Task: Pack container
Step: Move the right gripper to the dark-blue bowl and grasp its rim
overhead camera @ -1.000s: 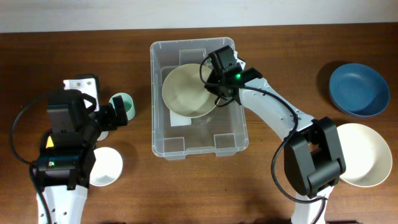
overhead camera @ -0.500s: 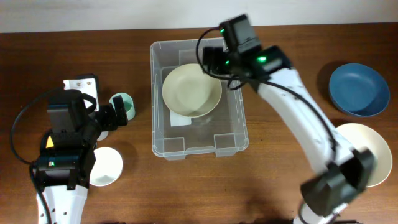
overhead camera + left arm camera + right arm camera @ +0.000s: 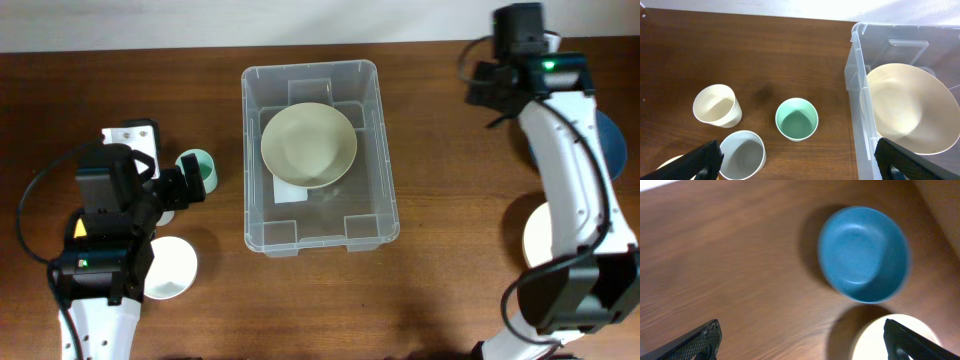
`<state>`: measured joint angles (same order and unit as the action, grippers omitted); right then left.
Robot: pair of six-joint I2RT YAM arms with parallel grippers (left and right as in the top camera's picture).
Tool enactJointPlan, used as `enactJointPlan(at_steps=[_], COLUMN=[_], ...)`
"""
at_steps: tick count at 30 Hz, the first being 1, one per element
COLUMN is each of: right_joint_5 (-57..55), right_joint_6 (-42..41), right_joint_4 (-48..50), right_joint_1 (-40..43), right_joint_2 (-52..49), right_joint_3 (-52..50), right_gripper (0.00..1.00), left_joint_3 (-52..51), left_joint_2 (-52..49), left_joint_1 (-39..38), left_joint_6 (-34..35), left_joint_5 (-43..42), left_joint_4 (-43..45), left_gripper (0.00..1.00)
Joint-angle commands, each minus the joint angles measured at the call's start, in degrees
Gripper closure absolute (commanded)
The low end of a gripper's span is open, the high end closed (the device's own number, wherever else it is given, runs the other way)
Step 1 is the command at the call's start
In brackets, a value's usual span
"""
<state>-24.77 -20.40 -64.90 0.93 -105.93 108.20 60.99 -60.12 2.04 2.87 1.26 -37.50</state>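
Note:
The container [image 3: 372,215] is a large clear bin in the middle of the table. A cream bowl [image 3: 308,145] lies tilted inside it. My right gripper [image 3: 487,92] is open and empty, up at the far right, well clear of the bin. In the right wrist view its open gripper [image 3: 805,347] hovers over bare wood, with a blue bowl [image 3: 862,254] ahead. My left gripper [image 3: 190,185] is open left of the bin, by a green cup [image 3: 203,167]. In the left wrist view the left gripper [image 3: 800,165] has the container's wall [image 3: 855,90] and the cream bowl [image 3: 905,107] to its right.
A green cup [image 3: 796,119], a cream cup [image 3: 716,104] and a white cup [image 3: 742,154] stand left of the bin. A white bowl [image 3: 170,268] sits by the left arm. A pale bowl [image 3: 890,340] lies near the blue one; my right arm partly covers both overhead.
My right gripper has opened, left the cream bowl in the container, and swung out to the far right near the blue bowl. The left arm has not moved.

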Motion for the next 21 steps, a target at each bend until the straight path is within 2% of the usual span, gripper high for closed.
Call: enactJointPlan(at_steps=[1,8,21], right_joint_5=[-2.67,-2.91,-2.95], right_joint_6=[0.87,0.92,8.72], right_joint_4=[-1.11,-1.79,4.70], right_joint_1=[3.76,7.96,13.16], right_joint_2=[-3.69,-11.08,-24.00], right_joint_3=[-0.31,-0.31,-0.31], right_gripper=[0.01,0.01,0.01], left_joint_3=[1.20,1.20,1.20], left_joint_2=[-0.22,-0.22,-0.20], left_joint_1=[0.24,0.24,0.24], left_joint_6=[0.35,0.35,0.35], left_joint_5=[-0.24,-0.24,-0.26], left_joint_4=[0.15,0.15,0.15], left_gripper=[0.01,0.01,0.01])
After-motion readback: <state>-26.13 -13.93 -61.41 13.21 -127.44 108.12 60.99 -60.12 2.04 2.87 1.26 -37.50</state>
